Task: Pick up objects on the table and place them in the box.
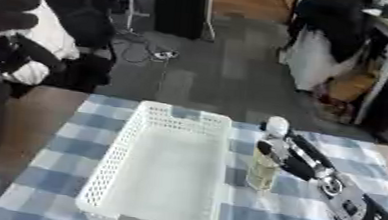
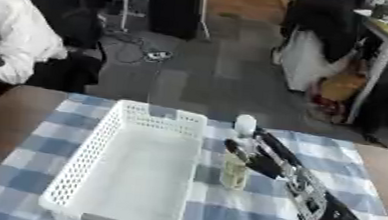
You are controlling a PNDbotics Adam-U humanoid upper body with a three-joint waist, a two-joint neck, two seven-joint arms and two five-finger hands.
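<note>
Bottle [image 1: 266, 161], clear with a white cap, stands upright on the checked tablecloth [image 1: 293, 216] just right of the white basket [image 1: 119, 155]. Right hand [image 1: 295, 156] has fingers curled round it. Left hand [image 1: 7, 25] raised far left of basket, fingers relaxed.

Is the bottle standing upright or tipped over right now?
Upright. The bottle stands on the checked cloth just right of the white basket, white cap on top, with the right hand curled round it.

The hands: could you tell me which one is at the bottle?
The right hand, its fingers against the upright bottle beside the basket. The left hand is raised at the view's left edge, away from everything.
</note>
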